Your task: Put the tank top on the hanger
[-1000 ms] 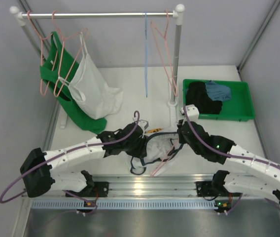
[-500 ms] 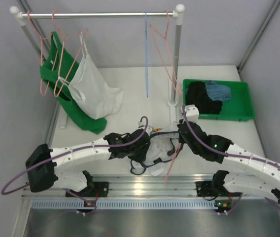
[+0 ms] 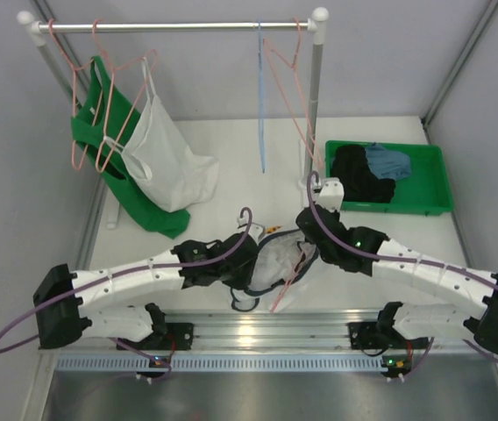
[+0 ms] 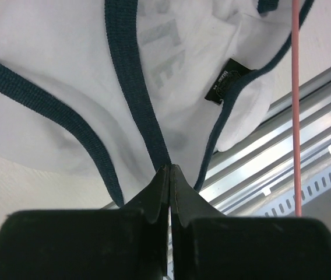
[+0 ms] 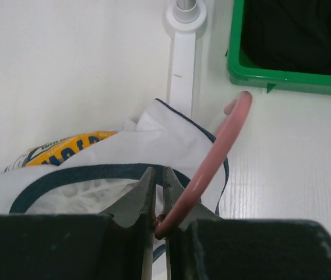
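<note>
Now that the left claw (image 4: 170,170) has snapped shut, where a second ago it stood wide, it pinches a strip of dark navy trim on the white sleeveless tank top with navy edging and a blue-and-yellow print (image 4: 55,87). In the left wrist view the trim runs straight into the closed tips, so the pinch looks to be on the edging alone, not on a fold of the body cloth.

That tank top lies crumpled on the white tabletop (image 3: 231,167), well to the left of the green plastic tray (image 3: 389,209) and nearer the arm bases than the tray is.

On the tray's side of the garment, the right claw (image 5: 158,175) is clamped on the thin pink wire hanger (image 5: 224,146) just below its hook, which curls toward the tray's near corner. From above, the hanger's wire slants away from the tray across the cloth. Whether any of it already sits inside an opening cannot be told.

With cloth and hanger each now gripped, the task seems ready for its threading step: lifting the trimmed edge so an opening gapes for the wire. Such a narrow hold could slip under tension.
</note>
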You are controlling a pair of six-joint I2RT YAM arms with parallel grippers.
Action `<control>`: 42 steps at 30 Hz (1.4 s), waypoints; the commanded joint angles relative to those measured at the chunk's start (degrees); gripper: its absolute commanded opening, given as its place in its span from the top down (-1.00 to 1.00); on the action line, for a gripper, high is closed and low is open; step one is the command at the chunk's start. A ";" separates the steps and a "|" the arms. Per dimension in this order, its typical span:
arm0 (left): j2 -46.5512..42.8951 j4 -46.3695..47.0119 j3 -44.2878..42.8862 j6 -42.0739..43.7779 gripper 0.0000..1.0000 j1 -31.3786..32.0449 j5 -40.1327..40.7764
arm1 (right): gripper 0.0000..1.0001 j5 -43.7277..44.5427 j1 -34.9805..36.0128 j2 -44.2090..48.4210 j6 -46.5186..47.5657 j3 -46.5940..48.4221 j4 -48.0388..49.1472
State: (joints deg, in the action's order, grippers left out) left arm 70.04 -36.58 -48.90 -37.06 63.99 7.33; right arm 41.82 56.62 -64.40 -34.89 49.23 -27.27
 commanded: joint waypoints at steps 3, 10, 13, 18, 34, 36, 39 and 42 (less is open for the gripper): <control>-5.26 -0.43 1.27 -2.14 1.00 1.67 -0.04 | 1.00 7.30 0.95 -2.83 -8.78 5.96 -0.68; -7.63 -1.56 1.62 -3.63 1.00 3.34 -0.04 | 1.00 11.61 0.95 -5.29 -15.54 7.02 -1.30; -8.52 -2.53 1.44 -3.72 1.00 3.69 -0.13 | 1.00 12.93 0.95 -6.08 -17.66 6.32 -0.51; -10.36 -3.50 0.30 -3.81 1.00 3.87 -1.27 | 1.00 15.04 0.95 -8.46 -21.09 6.49 -1.12; -10.80 -6.49 -3.56 -3.20 1.00 4.74 0.22 | 1.00 18.91 1.04 -11.36 -28.56 7.55 -3.05; -10.89 -6.58 -5.32 -3.11 1.00 4.74 1.27 | 1.00 19.00 1.21 -11.19 -29.09 7.19 -2.97; -9.93 -6.66 -7.78 -2.67 1.00 4.74 3.03 | 1.00 19.87 2.26 -11.18 -29.96 7.10 -3.40; -8.00 -5.88 -9.63 -2.32 1.00 4.66 4.00 | 1.00 21.80 3.49 -11.36 -31.90 8.16 -6.29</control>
State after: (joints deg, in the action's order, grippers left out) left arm 60.71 -42.89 -55.27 -40.32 68.40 9.19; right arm 60.53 58.04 -75.46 -62.11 54.81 -33.08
